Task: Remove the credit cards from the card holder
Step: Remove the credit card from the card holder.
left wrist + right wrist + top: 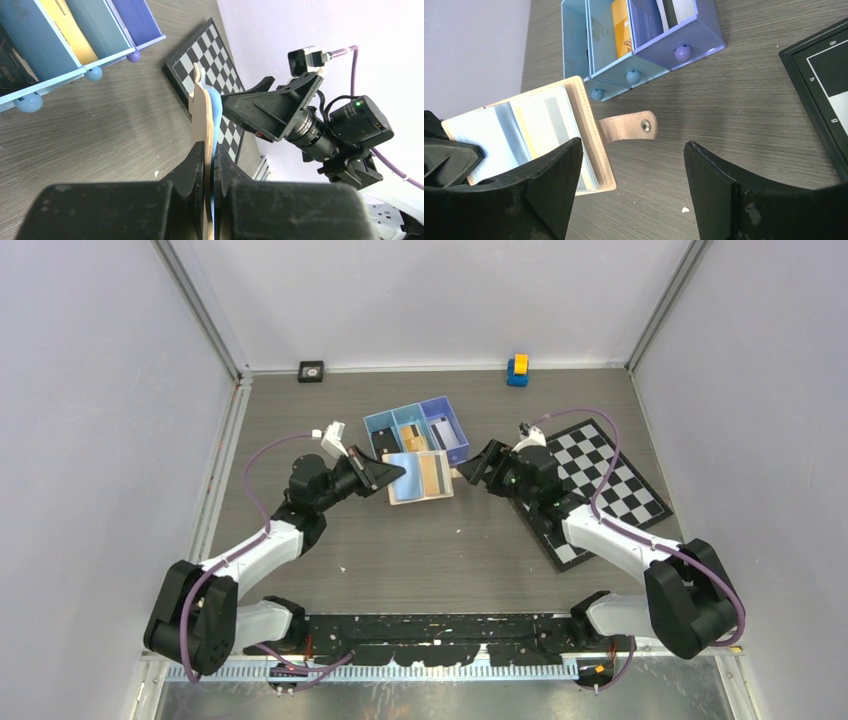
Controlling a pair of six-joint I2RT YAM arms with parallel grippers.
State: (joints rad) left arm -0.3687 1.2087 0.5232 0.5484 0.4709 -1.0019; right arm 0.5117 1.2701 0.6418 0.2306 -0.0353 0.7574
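The right gripper (633, 145) hides the near corner of the card holder (591, 127). Beyond it, the tray (614, 72) is cut off.

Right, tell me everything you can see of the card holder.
The card holder is a small tan, leather-looking wallet, spread open just in front of the blue tray. Clear sleeves inside show pale cards, one with a grey stripe. Its snap tab sticks out flat towards the open right gripper, which is not touching it. The jaws of the left gripper are shut on its opposite edge.
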